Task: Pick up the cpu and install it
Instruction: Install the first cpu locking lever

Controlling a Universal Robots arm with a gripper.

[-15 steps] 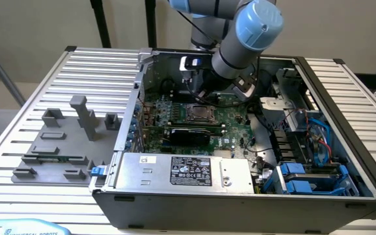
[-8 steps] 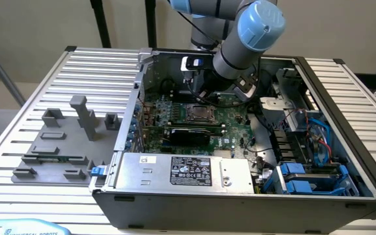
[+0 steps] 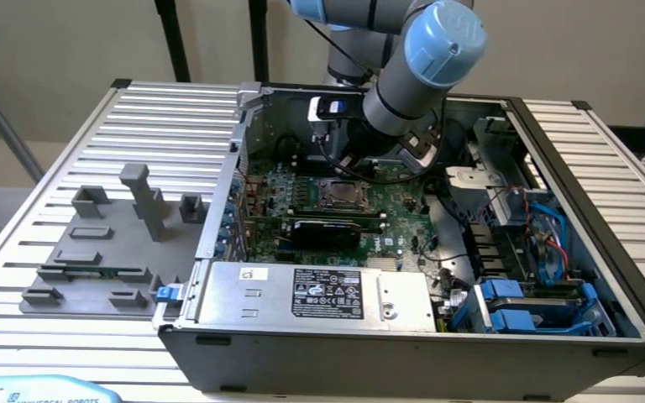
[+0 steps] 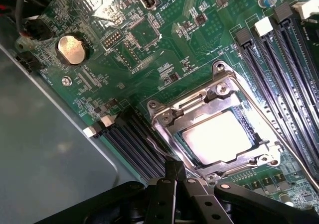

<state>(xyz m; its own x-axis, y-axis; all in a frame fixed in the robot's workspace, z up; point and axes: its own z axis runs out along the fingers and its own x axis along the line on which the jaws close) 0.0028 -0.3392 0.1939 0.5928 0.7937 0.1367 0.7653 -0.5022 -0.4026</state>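
Cpu (image 4: 219, 137) sits socketed just beside closed gripper (image 4: 175, 170).

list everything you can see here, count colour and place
cpu: one, silver, seated in the motherboard socket
socket frame: one, metal, around the cpu
motherboard: one, green, inside the case
coin battery: one, silver, on the motherboard
computer case: one, dark grey, open, on the table
power supply: one, silver, near edge of the case
fixture blocks: several, grey, on the table at the exterior view's left
gripper: one, black, shut, beside the socket
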